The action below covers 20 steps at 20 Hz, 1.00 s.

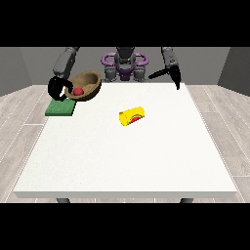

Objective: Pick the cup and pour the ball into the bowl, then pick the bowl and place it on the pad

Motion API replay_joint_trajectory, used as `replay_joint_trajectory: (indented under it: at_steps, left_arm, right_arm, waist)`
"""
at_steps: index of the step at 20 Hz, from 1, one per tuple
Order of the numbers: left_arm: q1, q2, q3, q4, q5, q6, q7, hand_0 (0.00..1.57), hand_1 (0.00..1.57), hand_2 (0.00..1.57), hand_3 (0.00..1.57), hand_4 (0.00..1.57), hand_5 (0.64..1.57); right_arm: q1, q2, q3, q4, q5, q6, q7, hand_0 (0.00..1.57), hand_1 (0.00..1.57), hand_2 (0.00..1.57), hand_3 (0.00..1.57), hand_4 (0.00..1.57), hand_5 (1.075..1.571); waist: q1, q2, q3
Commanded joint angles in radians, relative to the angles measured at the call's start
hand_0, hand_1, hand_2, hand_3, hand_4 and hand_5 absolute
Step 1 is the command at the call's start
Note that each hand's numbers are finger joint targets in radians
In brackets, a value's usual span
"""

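The brown bowl (86, 86) is held tilted above the tabletop's (127, 161) far corner at the view's left, a red ball (77, 91) inside it. The hand at the view's left (57, 88) has its fingers curled round the bowl's rim. Just below lies the green pad (60, 108), partly under the bowl. The yellow cup (132, 116) lies on its side near the tabletop's middle, well apart. The hand at the view's right (174, 76) hangs above the far edge, fingers straight and holding nothing.
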<state>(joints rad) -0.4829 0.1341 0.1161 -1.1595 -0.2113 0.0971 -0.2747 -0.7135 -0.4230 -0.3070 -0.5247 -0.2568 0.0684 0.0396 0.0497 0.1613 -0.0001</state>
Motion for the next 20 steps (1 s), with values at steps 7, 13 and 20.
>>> replay_joint_trajectory:
  at_steps: [7, 13, 20]
  left_arm:
    - [-0.049, -0.056, -0.041, -0.070, -0.050, 0.102, -0.061, 0.00, 0.00, 0.00, 0.00, 0.00, 1.565]
    - [-0.097, -0.025, -0.047, -0.209, -0.067, 0.110, -0.011, 0.00, 0.00, 0.00, 0.00, 0.00, 1.564]
    - [0.001, -0.039, -0.128, -0.426, -0.108, 0.097, 0.084, 0.00, 0.00, 0.00, 0.00, 0.00, 1.564]
  right_arm:
    - [0.017, -0.223, -0.117, 0.060, -0.098, 0.247, -0.051, 1.57, 1.57, 1.57, 1.44, 1.02, 1.562]
    - [0.032, -0.312, -0.137, 0.102, -0.064, 0.275, -0.239, 1.57, 1.57, 1.57, 0.78, 1.02, 1.568]
    - [0.027, -0.367, -0.151, 0.190, -0.038, 0.268, -0.320, 1.57, 1.57, 1.57, 0.00, 1.04, 1.569]
  waist:
    - [-0.003, 0.182, 0.0016]
    - [0.010, 0.333, 0.0027]
    - [0.041, 0.355, 0.0037]
